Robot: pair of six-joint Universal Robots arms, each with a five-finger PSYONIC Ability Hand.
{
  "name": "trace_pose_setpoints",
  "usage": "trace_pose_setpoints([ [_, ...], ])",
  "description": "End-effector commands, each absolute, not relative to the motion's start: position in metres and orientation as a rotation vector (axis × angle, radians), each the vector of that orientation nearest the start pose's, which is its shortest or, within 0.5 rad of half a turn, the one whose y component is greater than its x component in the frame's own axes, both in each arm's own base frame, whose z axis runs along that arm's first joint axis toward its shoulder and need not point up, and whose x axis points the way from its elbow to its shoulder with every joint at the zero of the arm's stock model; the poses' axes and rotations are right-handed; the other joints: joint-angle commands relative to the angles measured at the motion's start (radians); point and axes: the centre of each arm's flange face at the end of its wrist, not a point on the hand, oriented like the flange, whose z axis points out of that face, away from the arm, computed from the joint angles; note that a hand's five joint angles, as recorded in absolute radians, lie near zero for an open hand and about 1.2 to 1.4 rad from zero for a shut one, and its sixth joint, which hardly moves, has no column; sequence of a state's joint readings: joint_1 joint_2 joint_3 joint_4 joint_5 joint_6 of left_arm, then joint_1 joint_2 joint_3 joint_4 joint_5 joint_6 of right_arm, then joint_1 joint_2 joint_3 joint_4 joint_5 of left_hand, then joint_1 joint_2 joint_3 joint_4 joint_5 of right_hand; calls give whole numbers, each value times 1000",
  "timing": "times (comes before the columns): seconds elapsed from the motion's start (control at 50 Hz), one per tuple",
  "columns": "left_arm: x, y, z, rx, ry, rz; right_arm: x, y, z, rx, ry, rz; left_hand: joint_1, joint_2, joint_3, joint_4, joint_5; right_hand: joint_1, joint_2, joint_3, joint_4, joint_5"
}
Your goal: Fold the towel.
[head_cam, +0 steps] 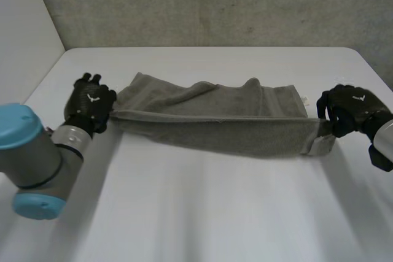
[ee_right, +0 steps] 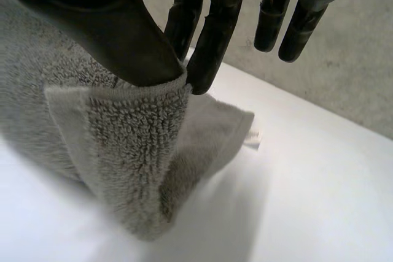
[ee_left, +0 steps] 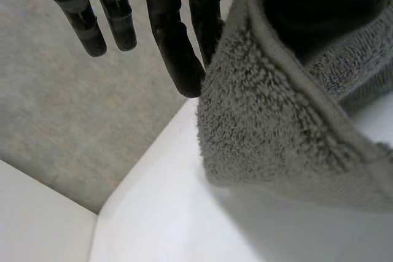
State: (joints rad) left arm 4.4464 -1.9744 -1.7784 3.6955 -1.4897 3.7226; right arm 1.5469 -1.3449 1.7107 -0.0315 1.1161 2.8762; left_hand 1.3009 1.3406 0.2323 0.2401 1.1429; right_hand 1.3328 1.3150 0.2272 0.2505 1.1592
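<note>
Folding the grey terry towel (head_cam: 215, 121) over the white counter (head_cam: 202, 213), left hand (head_cam: 90, 105) and right hand (head_cam: 347, 110) pinched its ends in clamped fingers (ee_right: 212, 41); lowering it evenly seemed due next.

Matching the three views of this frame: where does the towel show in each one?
Head view: the towel spans the table between the left hand and the right hand.
Left wrist view: one end is pinched at the left hand's fingertips.
Right wrist view: the other end is pinched between the right hand's thumb and fingers.
Shared landmark: the table's far edge against the grey wall.
</note>
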Motion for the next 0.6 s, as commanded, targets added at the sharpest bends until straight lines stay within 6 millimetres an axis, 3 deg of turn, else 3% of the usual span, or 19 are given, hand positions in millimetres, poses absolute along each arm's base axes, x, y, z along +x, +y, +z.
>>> trace_pose_setpoints([
  [0.02,-223,-282,214,977,1885,-2130,171,-285,245,-821,2237,-1724,95,56,-58,-66,79,63,81,-53,-76,63],
  [0.08,-220,-279,220,971,1874,-2151,174,-287,239,-907,2226,-1716,95,56,-58,-66,79,63,81,-53,-76,63],
  [0.12,-217,-280,218,963,1886,-2144,177,-297,211,-996,2285,-1641,95,56,-58,-66,79,63,81,-53,-76,63],
  [0.24,-217,-285,188,979,2009,-2063,179,-306,174,-1181,2447,-1572,95,56,-58,-66,79,63,81,-53,-76,63],
  [0.26,-217,-285,181,987,2034,-2040,178,-307,166,-1216,2510,-1551,95,56,-58,-66,79,-453,-435,-53,-76,-454],
  [0.28,-217,-285,181,987,2034,-2040,178,-308,160,-1231,2562,-1545,95,56,-58,-66,79,-804,-786,-53,-76,-805],
  [0.34,-217,-288,176,989,2047,-2027,178,-310,158,-1211,2591,-1566,95,56,-58,-66,79,-825,-807,-53,-76,-826],
  [0.42,-216,-289,172,991,2059,-2015,186,-308,158,-1054,2564,-1612,95,56,-58,-66,79,-960,-942,-53,-76,-961],
  [0.5,-216,-288,173,988,2061,-2012,192,-303,155,-903,2562,-1564,95,56,-58,-66,79,-960,-942,-53,-76,-961],
  [0.6,-216,-287,173,988,2060,-2015,191,-297,149,-849,2580,-1513,95,56,-58,-66,79,-948,-931,-53,-76,-949],
])
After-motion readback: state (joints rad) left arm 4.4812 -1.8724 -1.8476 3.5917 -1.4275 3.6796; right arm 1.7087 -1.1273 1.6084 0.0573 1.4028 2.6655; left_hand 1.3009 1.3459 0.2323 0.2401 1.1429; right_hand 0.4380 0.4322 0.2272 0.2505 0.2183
